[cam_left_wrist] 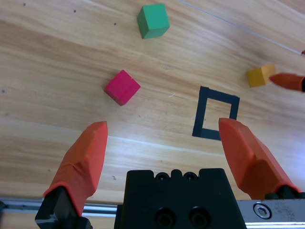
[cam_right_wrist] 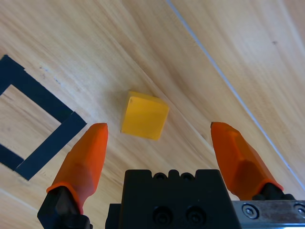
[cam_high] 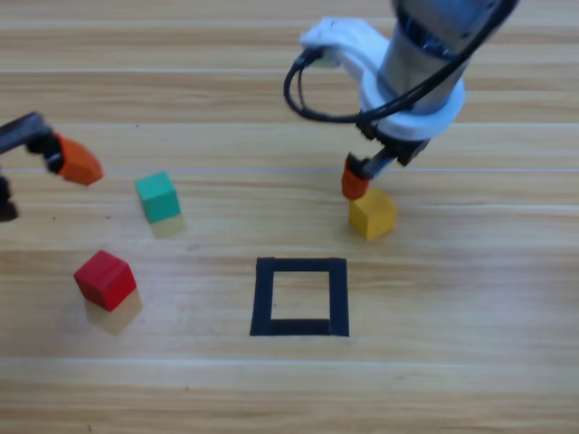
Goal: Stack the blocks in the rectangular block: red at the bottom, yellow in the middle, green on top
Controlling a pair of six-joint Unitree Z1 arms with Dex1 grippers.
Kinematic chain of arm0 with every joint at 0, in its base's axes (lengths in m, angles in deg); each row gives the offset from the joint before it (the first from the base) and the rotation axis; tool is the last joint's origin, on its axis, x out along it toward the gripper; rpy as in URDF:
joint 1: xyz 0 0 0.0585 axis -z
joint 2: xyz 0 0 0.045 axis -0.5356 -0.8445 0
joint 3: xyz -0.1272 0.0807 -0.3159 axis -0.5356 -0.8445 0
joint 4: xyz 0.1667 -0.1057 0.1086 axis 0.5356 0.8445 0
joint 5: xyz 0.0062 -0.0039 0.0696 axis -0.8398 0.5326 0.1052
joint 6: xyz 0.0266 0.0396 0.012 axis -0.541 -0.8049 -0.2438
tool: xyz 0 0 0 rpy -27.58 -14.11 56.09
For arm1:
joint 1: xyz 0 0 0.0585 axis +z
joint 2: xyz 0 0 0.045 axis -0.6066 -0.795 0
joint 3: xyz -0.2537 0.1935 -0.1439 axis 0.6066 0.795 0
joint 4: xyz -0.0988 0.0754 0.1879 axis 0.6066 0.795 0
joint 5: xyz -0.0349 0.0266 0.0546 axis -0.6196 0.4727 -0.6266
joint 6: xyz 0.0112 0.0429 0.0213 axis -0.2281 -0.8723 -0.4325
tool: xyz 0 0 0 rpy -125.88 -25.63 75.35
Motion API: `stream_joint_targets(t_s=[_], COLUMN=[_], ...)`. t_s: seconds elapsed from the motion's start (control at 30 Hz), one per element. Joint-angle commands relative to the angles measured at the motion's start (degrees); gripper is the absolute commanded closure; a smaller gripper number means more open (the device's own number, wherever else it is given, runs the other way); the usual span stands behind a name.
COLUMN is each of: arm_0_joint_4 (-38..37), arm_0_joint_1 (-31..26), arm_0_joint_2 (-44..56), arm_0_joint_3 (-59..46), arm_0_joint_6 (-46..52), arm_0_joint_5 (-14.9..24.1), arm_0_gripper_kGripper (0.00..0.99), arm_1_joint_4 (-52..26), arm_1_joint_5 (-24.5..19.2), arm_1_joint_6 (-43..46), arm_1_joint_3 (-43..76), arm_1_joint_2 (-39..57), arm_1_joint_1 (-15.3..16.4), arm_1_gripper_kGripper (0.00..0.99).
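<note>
Lying between the right gripper's (cam_right_wrist: 155, 133) parted jaws: yellow (cam_right_wrist: 144, 115); red (cam_high: 105, 278) at 8 o'clock, green (cam_high: 157, 196) at 9. Cubes: three.

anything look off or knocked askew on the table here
Nothing stands out. The red cube, green cube and yellow cube sit flat and apart on the table, all outside the intact tape rectangle. The right gripper hangs open over the yellow cube; the left gripper waits open at the left edge.

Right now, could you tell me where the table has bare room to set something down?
Bare wood lies inside the black tape outline, along the near edge below it, and right of the yellow cube. It is crowded where the right gripper hovers over yellow, and at left around green, red and the left gripper.
</note>
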Motion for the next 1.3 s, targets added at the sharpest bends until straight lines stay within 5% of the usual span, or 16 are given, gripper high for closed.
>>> stream_joint_targets(t_s=[0.03, 0.23, 0.33, 0.37, 0.47, 0.6, 0.93, 1.3], arm_0_joint_4=[10.54, 12.91, 12.91, 12.91, 13.0, 13.0, 10.19, 3.86], arm_0_joint_1=[-0.6, -5.87, -9.3, -10.09, -12.47, -15.1, -21.61, -23.98], arm_0_joint_2=[-15.85, -23.14, -25.51, -25.86, -26.39, -27.18, -30.44, -33.25], arm_0_joint_3=[10.3, 12.85, 13.46, 13.55, 13.2, 12.58, 9.16, 6.7], arm_0_joint_6=[10.58, 16.56, 17.09, 17.53, 18.67, 21.48, 22.62, 21.92], arm_0_joint_5=[-1.12, -8.59, -11.4, -11.84, -13.16, -14.39, -20.36, -23.0], arm_0_gripper_kGripper=[0.005, 0.005, 0.017, 0.022, 0.027, 0.027, 0.027, 0.027], arm_1_joint_4=[1.71, 2.42, 3.47, 4.35, 6.28, 7.51, 18.06, 17.01], arm_1_joint_5=[-0.59, -0.41, -0.23, 0.03, 1.35, 2.23, 8.29, 16.29], arm_1_joint_6=[-0.74, -1.0, -0.91, -0.82, -0.38, 0.23, 2.52, 4.1], arm_1_joint_3=[-1.96, -3.19, -4.07, -4.77, -6.44, -6.44, -3.72, 6.3], arm_1_joint_2=[-8.15, -11.05, -12.37, -12.89, -14.04, -13.6, 2.84, 12.07], arm_1_joint_1=[-0.23, 0.3, 0.47, 0.47, 0.56, 0.47, -0.41, -0.23], arm_1_gripper_kGripper=[0.067, 0.106, 0.226, 0.286, 0.725, 0.99, 0.99, 0.99])
